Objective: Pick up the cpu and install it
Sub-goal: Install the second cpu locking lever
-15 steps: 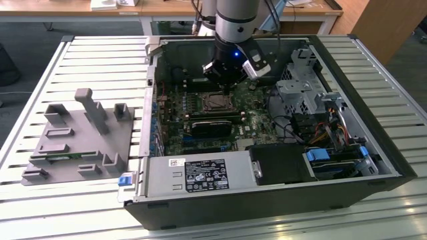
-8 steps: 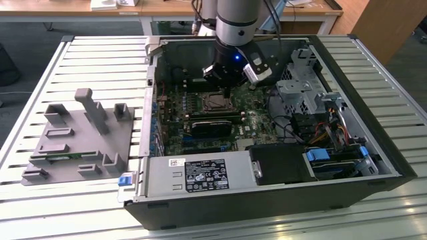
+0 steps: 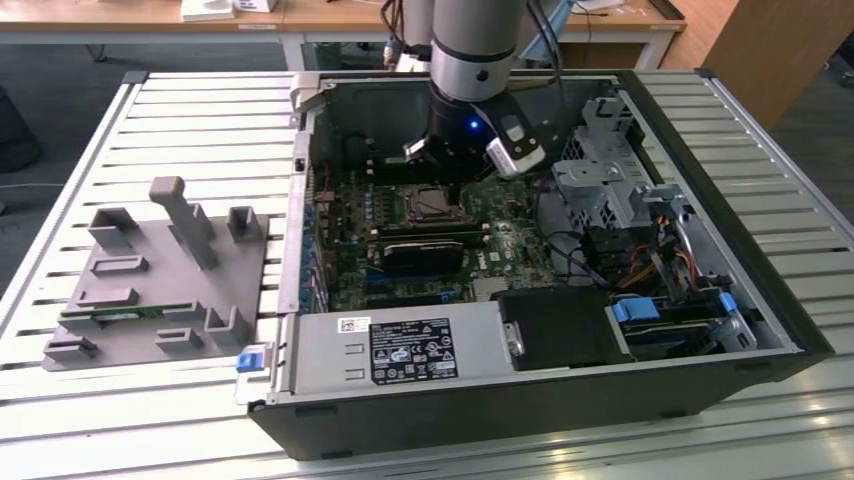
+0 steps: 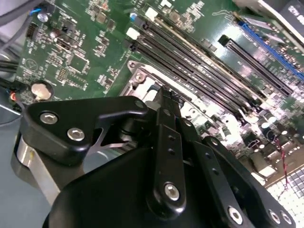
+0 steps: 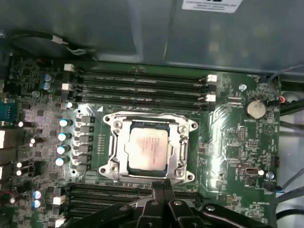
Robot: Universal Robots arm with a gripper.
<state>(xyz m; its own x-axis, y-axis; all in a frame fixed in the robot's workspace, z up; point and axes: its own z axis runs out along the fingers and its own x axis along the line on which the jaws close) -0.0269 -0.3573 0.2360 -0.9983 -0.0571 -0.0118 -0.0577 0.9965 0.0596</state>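
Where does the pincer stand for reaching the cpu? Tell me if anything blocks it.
Probably yes, it can reach. In the first wrist view the cpu lies in its socket frame with nothing over it, and the pincer sits just beside the frame's edge. Only the frame around the chip might hinder a grasp.

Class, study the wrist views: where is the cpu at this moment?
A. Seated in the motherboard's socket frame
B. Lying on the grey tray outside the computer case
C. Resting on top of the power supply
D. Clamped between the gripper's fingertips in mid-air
A: in the first wrist view the cpu sits flat inside the metal socket frame on the motherboard, with the gripper just beside the frame's edge.
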